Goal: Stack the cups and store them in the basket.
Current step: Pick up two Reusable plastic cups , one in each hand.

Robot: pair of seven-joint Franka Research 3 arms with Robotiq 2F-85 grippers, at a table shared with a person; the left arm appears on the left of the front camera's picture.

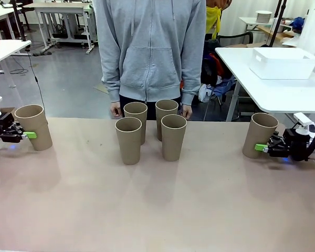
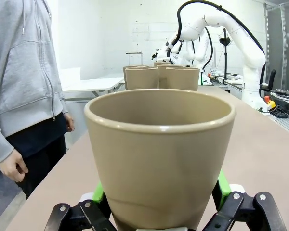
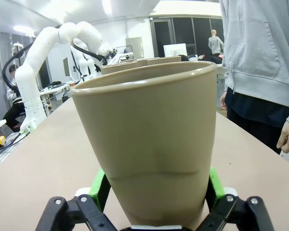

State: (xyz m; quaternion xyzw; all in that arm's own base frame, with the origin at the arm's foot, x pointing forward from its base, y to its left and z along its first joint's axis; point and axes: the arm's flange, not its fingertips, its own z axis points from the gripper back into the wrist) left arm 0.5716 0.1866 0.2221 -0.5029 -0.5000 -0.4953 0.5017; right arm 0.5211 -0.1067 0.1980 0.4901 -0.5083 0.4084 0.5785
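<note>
Jaws released: left gripper point(image 1: 33, 134) straddles left cup point(image 1: 35, 122) at frame left, right gripper point(image 1: 258, 146) the right cup point(image 1: 260, 130) at frame right, four cups point(image 1: 128, 140) centre, basket point(image 1: 283, 67) upper right; cups look light, stiff, slick, so pinch lower wall gently.

On the beige flat table point(image 1: 157, 210), four tan-brown tapered tumblers point(image 1: 128, 139) cluster at 12 o'clock. A fifth tumbler point(image 1: 34, 126) stands at 9 o'clock between the fingers of the left gripper point(image 2: 158, 192). A sixth tumbler point(image 1: 260, 134) stands at 3 o'clock between those of the right gripper point(image 3: 154, 187). The white rectangular plastic basket point(image 1: 283, 65) sits on a white side table point(image 1: 283, 94), behind at 2 o'clock.
</note>
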